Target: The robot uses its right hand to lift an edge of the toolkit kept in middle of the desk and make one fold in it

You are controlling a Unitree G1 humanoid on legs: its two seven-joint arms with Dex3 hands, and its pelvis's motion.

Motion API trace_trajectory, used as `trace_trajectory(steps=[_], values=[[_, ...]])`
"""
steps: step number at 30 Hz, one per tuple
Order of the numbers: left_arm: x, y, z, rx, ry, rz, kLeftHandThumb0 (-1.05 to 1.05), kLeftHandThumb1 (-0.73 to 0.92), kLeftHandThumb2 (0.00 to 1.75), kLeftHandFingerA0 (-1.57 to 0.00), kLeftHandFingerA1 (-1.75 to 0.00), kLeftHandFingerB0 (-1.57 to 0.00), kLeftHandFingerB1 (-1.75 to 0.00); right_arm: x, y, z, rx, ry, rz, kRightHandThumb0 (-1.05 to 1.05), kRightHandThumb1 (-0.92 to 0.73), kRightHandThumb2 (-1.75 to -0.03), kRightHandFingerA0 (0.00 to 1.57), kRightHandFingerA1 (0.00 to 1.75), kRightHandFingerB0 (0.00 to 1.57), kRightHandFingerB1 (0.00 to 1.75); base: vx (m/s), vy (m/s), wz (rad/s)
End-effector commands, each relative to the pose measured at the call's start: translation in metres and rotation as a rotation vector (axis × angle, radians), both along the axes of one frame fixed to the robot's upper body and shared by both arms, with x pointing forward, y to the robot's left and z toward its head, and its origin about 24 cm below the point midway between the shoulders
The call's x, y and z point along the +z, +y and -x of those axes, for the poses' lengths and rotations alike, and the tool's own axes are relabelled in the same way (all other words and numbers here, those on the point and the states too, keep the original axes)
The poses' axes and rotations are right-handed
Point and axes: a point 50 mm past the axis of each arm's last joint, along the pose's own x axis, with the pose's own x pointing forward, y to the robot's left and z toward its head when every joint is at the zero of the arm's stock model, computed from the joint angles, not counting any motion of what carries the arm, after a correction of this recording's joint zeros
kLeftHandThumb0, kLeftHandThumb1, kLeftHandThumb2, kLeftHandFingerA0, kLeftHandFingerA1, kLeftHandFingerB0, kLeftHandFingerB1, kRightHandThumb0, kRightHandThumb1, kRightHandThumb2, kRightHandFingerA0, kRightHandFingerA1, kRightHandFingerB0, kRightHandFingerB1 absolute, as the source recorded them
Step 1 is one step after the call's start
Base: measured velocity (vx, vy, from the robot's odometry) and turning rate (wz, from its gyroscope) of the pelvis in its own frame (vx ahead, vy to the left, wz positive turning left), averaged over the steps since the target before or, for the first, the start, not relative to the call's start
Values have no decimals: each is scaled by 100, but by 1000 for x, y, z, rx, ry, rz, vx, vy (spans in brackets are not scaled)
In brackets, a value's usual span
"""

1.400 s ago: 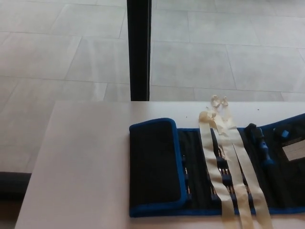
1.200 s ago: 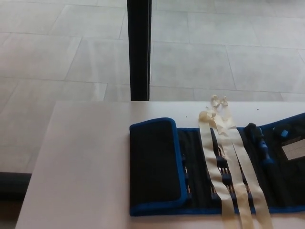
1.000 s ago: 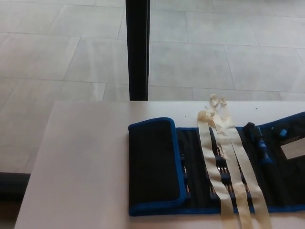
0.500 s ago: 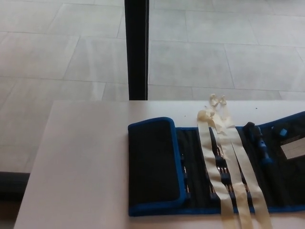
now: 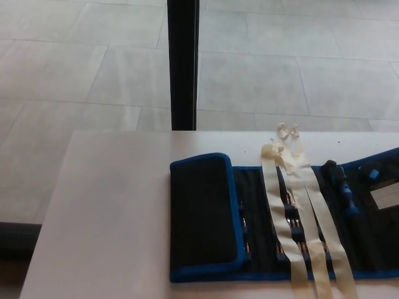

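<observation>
Floor (image 5: 75, 68): grey tiles, far part of scene.
Desk (image 5: 106, 212): pale top, near edge and right end cut off.
Post (image 5: 182, 62): black upright behind the desk's far edge, top cut off.
Toolkit (image 5: 249, 218): black roll with blue trim, right of desk centre, running out of frame at right; left flap (image 5: 202, 215) lies folded over the body.
Ribbons (image 5: 296, 199): cream ties across the toolkit, near ends cut off.
Tools in the pockets: dark, hard to make out.
Hands: neither shows; finger state cannot be told.
</observation>
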Motion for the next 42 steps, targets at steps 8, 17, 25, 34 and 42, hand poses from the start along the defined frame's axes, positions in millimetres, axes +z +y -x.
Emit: trace_trajectory(steps=[8, 17, 25, 34, 42], values=[[7, 10, 8, 28, 5, -25, -80, 73, 113, -53, -69, -41, -59, -66, 41, -8, 303, 284, -7, -63, -70, -62, 45, 46, 34, 37, 0, 0, 0], [7, 10, 9, 30, 13, -26, -82, 73, 113, -53, -68, -41, -59, -93, 46, -2, 405, 489, 60, -59, -76, -63, 51, 47, 35, 36, 0, 0, 0], [10, 11, 6, 16, 19, -41, -84, 92, 73, -57, -63, -44, -50, -104, 49, -1, 513, 628, 107, -58, -73, -62, 44, 47, 36, 39, 0, 0, 0], [11, 13, 9, 11, 14, -37, -84, 92, 72, -54, -63, -42, -50, -112, 54, -6, 524, 669, 98, -55, -69, -61, 50, 50, 41, 41, 0, 0, 0], [12, 13, 9, -6, 35, -55, -84, 92, 72, -54, -64, -42, -50, -99, 64, -25, 606, 659, 108, -51, -70, -61, 47, 48, 38, 40, 0, 0, 0]])
